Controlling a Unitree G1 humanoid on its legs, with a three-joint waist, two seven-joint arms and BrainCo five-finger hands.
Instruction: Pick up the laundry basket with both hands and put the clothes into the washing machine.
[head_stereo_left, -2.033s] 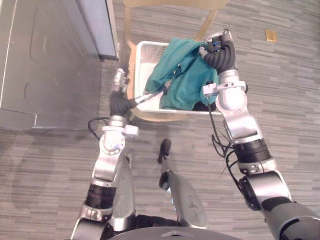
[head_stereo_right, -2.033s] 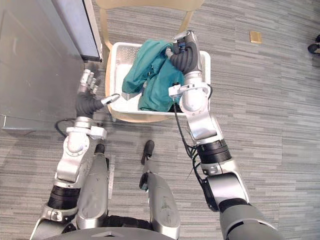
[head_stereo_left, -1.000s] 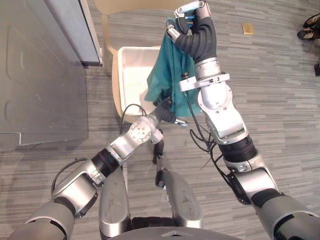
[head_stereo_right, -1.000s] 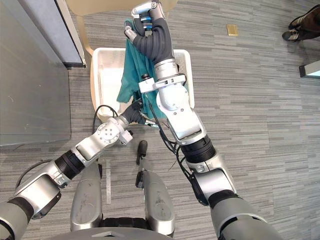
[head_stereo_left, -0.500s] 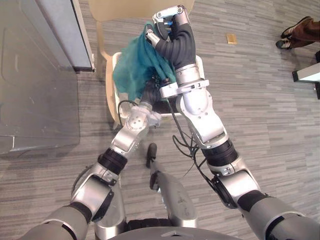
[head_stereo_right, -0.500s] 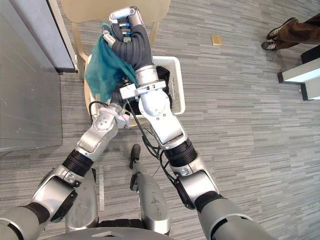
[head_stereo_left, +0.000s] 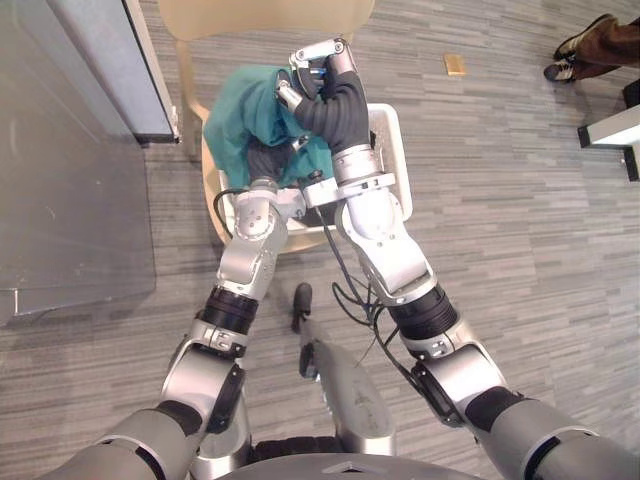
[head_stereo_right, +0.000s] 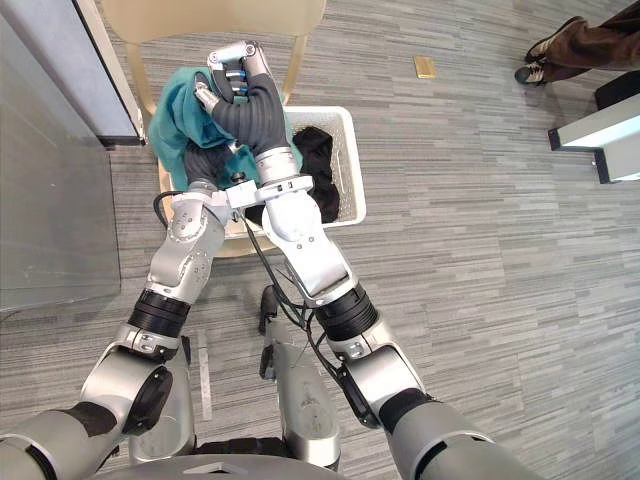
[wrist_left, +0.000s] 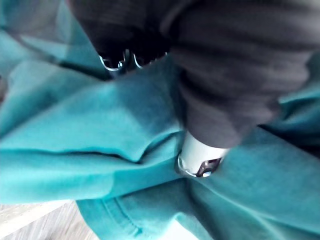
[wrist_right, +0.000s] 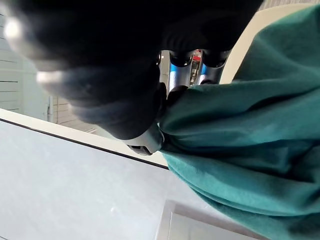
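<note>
A teal garment (head_stereo_left: 245, 115) hangs bunched above the left half of the white laundry basket (head_stereo_right: 350, 170), which sits on a pale wooden chair (head_stereo_left: 260, 15). My right hand (head_stereo_left: 318, 75) is raised over the basket and shut on the garment's top; its wrist view shows the cloth (wrist_right: 240, 140) pinched in curled fingers. My left hand (head_stereo_left: 262, 160) is pushed up into the cloth from below, with its thumb (wrist_left: 200, 155) and fingers closing into the teal folds. A black garment (head_stereo_right: 318, 160) lies in the basket. The grey washing machine (head_stereo_left: 70, 170) stands at the left.
A person's shoes (head_stereo_left: 580, 40) stand on the floor at the far right. A white-edged object (head_stereo_left: 610, 130) juts in below them. A small tan square (head_stereo_left: 455, 64) lies on the grey plank floor past the basket.
My right hand has lifted the teal garment out of the basket and carried it left. My left hand has come up under the cloth and is closing into it.
</note>
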